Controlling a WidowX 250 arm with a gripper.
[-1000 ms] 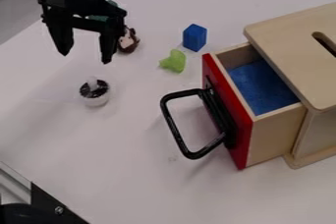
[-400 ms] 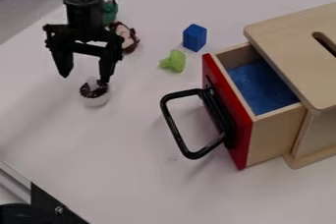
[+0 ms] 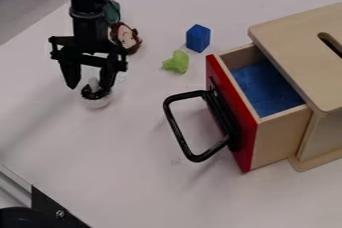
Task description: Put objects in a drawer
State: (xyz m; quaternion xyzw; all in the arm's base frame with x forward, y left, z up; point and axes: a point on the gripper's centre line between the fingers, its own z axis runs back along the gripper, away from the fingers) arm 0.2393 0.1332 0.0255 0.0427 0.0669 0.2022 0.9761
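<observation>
Above white table (image 3: 147,142) | gripper (image 3: 89,88) spread wide | dark-topped white piece (image 3: 97,103) close by | red-fronted drawer (image 3: 247,149) open

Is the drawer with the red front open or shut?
Open: the drawer sticks out from the wooden box, and its blue inside shows.

Loose objects, open drawer.
Red-front wooden drawer (image 3: 231,113), black handle, blue inside, pulled out; left of it, blue block (image 3: 198,38) upright, green piece (image 3: 177,62), doll (image 3: 125,38), black-and-white round item (image 3: 97,97).
</observation>
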